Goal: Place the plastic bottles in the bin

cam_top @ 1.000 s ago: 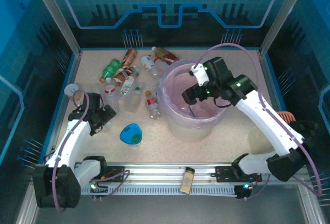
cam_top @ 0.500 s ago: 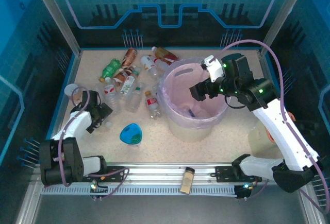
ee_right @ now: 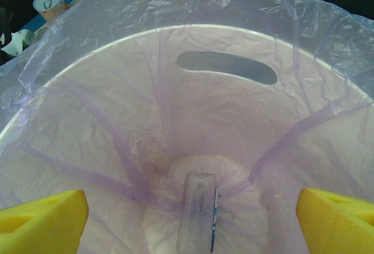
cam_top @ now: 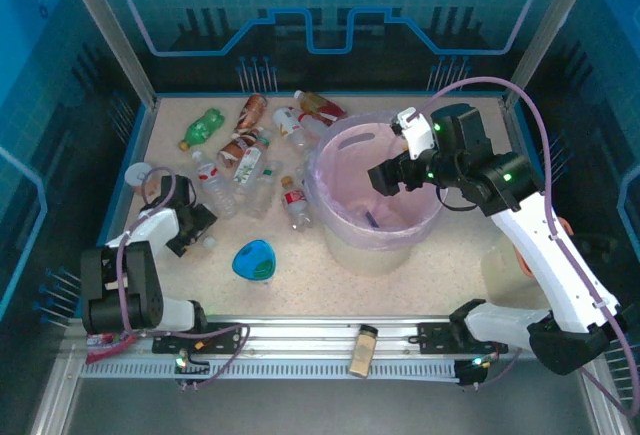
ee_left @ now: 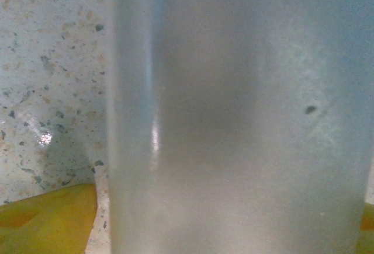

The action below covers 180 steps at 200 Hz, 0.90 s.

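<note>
1. The right gripper (ee_right: 188, 222) hangs over the bin (ee_right: 117, 49). Its yellow fingertips (ee_right: 44, 219) are spread wide with nothing between them.
2. Straight below those fingertips, one clear bottle (ee_right: 197, 213) lies on the floor of the bin's thin purple liner (ee_right: 280, 143). Beyond them, a handle slot (ee_right: 225, 67) cuts the far wall.
3. The left gripper (ee_left: 231, 230) is low over the table (ee_left: 52, 61), with a clear unlabelled bottle (ee_left: 234, 108) filling the space between its pads. A sliver of table shows between the left pad (ee_left: 47, 222) and the bottle, so the jaws stand apart. Whether the right pad touches cannot be told.
4. Beyond the left fingers, the other plastic bottles (cam_top: 247, 165) lie scattered on the table. A red-labelled one (cam_top: 293, 200) is just beside the bin's left wall. Farther off are a green one (cam_top: 203, 127), a brown one (cam_top: 252, 110) and another red one (cam_top: 320, 107).
5. A blue dish (cam_top: 254, 259) sits between the left fingers and the bin. A paper cup (cam_top: 140, 175) stands just left of those fingers, and a small jar (cam_top: 363, 349) lies on the rail between the arm bases.
6. The left arm is folded tight, its wrist close to its base. The right arm rises from its base and reaches left, its wrist bent down over the bin's right rim.
</note>
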Tool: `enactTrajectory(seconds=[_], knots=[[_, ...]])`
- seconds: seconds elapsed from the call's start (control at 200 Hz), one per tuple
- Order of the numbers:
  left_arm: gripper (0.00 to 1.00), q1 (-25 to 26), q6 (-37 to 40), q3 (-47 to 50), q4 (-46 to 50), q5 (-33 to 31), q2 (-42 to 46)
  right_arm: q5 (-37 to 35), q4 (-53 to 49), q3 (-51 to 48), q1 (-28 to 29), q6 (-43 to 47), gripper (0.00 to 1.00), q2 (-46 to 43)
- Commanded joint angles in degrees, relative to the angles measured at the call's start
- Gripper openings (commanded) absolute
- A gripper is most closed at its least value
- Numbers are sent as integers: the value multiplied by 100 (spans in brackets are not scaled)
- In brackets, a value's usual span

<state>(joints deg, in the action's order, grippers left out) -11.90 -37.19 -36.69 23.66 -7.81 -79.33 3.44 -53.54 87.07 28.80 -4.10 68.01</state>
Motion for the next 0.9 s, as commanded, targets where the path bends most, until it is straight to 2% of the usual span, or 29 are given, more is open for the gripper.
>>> enactTrajectory(seconds=[0.0, 0.25, 0.47, 0.605, 0.705, 0.896], knots=[[80, -16, 14, -14, -177, 187, 148, -1, -12, 82, -67, -100, 93, -131], [64, -14, 153, -157, 230, 218, 786, 33, 77, 139, -154, -219, 92, -215], [50, -14, 354, -517, 756, 393, 1651, 439, 294, 295, -207, -390, 91, -200], [49, 27, 293, -878, 949, 1152, 2070, 666, 442, 411, -217, -489, 91, -146], [46, 379, 285, -1344, 888, 1719, 2395, 981, 486, 679, -217, -598, 90, 45], [38, 1448, 531, -2272, 434, 2656, 2575, 1693, 976, 1065, -104, -1032, 90, 380]])
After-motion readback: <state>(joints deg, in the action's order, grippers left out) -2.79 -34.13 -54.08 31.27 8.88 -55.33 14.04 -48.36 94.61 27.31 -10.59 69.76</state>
